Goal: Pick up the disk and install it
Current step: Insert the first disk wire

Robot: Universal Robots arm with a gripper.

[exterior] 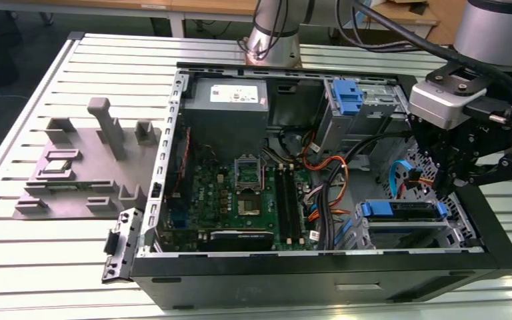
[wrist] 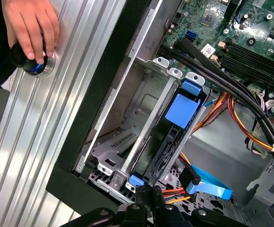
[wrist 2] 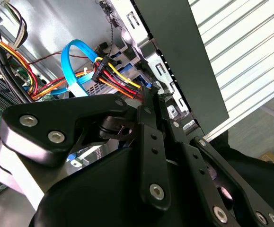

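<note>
The disk (exterior: 403,211) lies flat in the metal drive cage (exterior: 443,233) at the case's front corner on the exterior view's right, its blue side rails showing. In the first wrist view the disk (wrist: 174,124) sits in the cage slot, a blue patch on its top and blue rail tabs at both ends. My gripper (exterior: 443,183) hangs just above that cage, at the case's wall. Its black fingers (wrist 2: 151,101) are pressed together with nothing between them. In the first wrist view the gripper (wrist: 148,196) is right over the disk's cable end.
Orange, red and yellow power cables (wrist 2: 115,75) and a blue data cable (wrist: 207,182) run close to the fingers. A grey power supply (exterior: 225,100) and a blue bracket (exterior: 349,97) sit at the case's back. A grey parts fixture (exterior: 87,167) stands outside the case. A person's hand (wrist: 32,28) rests on a knob.
</note>
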